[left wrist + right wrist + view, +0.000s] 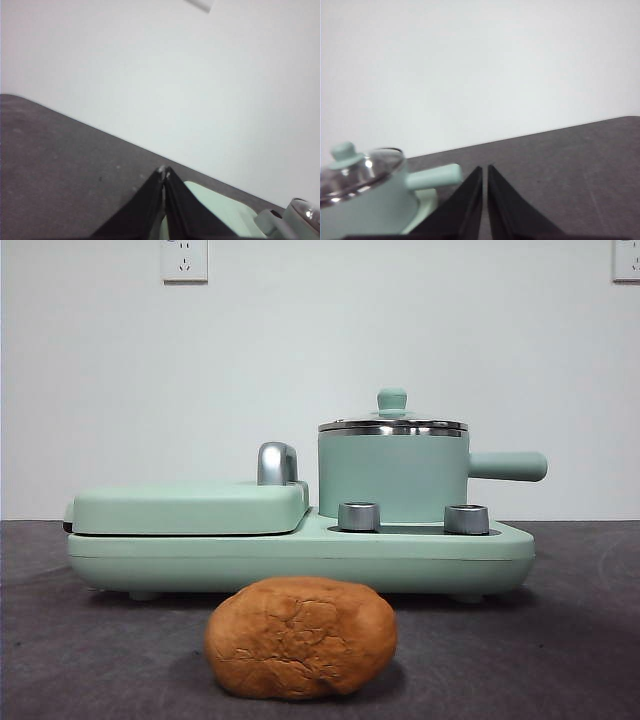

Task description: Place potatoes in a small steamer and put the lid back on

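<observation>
The potato (pixel 301 637), an orange-brown cracked oval lump, lies on the dark table in front of the appliance in the front view. The small steamer (pixel 393 477), a mint-green pot with a straight side handle (pixel 508 466), stands on the right of the green base. The glass lid (pixel 392 424) with its green knob (pixel 392 399) sits on the pot. The pot (pixel 365 205) and lid (pixel 357 172) also show in the right wrist view. My left gripper (pixel 164 171) is shut and empty near the grill plate. My right gripper (pixel 484 169) is shut and empty beside the pot handle. Neither arm shows in the front view.
The flat green hinged grill plate (pixel 190 508) with a steel latch (pixel 277 463) fills the left of the base (pixel 300 555). Two steel dials (pixel 359 516) stand at the pot's foot. A white wall with sockets (pixel 184 259) stands behind.
</observation>
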Tool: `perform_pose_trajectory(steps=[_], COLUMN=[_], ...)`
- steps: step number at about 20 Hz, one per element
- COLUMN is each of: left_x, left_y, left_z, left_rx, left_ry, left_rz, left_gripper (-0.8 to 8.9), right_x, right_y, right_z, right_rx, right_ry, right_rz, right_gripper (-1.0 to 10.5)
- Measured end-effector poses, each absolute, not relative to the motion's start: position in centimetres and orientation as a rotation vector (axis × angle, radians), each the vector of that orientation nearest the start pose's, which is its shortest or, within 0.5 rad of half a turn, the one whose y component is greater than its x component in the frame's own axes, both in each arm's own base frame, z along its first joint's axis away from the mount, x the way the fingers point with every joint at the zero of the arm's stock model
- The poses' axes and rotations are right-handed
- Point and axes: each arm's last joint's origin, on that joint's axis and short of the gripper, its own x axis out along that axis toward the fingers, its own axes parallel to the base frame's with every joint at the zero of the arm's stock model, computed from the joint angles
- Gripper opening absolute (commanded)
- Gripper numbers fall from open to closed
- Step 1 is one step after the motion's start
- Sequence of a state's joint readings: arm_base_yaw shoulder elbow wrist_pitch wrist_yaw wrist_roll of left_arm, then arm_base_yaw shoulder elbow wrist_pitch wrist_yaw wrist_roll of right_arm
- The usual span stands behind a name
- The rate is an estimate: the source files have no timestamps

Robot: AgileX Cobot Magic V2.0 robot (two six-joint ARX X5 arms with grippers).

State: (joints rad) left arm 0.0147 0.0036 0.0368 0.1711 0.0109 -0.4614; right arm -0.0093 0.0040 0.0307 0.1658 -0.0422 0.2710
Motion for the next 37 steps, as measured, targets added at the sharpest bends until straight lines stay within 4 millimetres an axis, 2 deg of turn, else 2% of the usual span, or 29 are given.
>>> perform_pose_trajectory(steps=[4, 8, 14, 18, 24, 30, 32, 34, 37], left_x=[9.0, 8.1, 8.2, 9.0, 10.2, 11.6, 11.9, 12.0, 12.1], left_y=[0.0, -0.2, -0.8, -1.2, -1.6, -2.3, -2.5, -2.6, -2.8], left_z=[20.6, 24.3, 27.8, 29.4, 30.7, 30.5, 30.4, 30.3, 30.3], left_rx=[-0.468, -0.440, -0.242, -0.117, 0.012, 0.160, 0.181, 0.193, 0.197], left_ry=[-0.154, -0.133, -0.055, -0.034, 0.032, 0.100, 0.102, 0.101, 0.103], left_rz=[-0.067, -0.121, -0.307, -0.464, -0.559, -0.634, -0.652, -0.664, -0.677], left_gripper=[0.07, 0.07, 0.06, 0.06, 0.06, 0.06, 0.14, 1.10, 3.51], right_x=[8.9, 8.4, 8.4, 8.7, 9.4, 9.8, 9.9, 9.9, 9.9], right_y=[0.1, 0.2, 0.7, 1.1, 1.7, 2.2, 2.3, 2.3, 2.3], right_z=[20.8, 23.7, 27.2, 28.6, 28.7, 27.7, 27.5, 27.5, 27.5], right_rx=[0.296, 0.304, 0.219, 0.101, -0.076, -0.219, -0.244, -0.262, -0.273], right_ry=[-0.148, -0.119, -0.064, -0.055, -0.036, 0.030, 0.038, 0.033, 0.030], right_rz=[0.067, 0.109, 0.262, 0.394, 0.555, 0.632, 0.641, 0.644, 0.643], right_gripper=[0.2, 0.2, 0.2, 0.2, 0.2, 0.2, 0.5, 1.4, 2.3])
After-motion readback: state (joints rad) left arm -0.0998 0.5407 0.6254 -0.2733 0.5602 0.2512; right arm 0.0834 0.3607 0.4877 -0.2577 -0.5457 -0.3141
